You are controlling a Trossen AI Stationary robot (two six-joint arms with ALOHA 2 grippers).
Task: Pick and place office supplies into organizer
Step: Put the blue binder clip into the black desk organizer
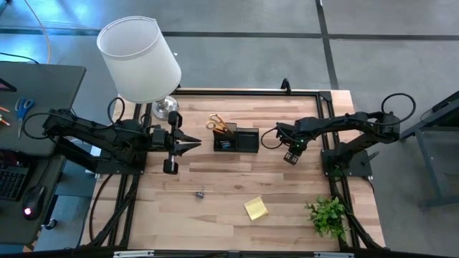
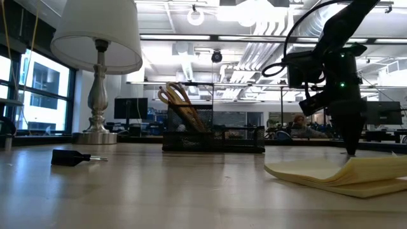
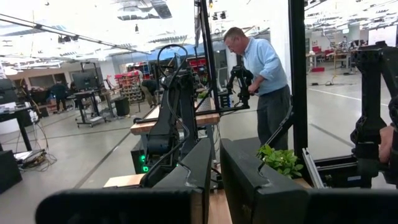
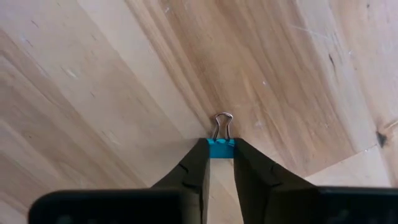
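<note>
The small blue binder clip with silver wire handles sits between the fingers of my right gripper, just right of the black mesh organizer; my left gripper, nearly closed, waits opposite.

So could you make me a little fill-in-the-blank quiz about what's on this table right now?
1. The right gripper is at a small ____ binder clip.
2. The scissors in the organizer have ____ handles.
3. The sticky-note pad lies on the table, near the green ____.
4. Behind the left gripper stands a lamp with a ____ shade.

Missing words: blue; yellow; plant; white
</note>
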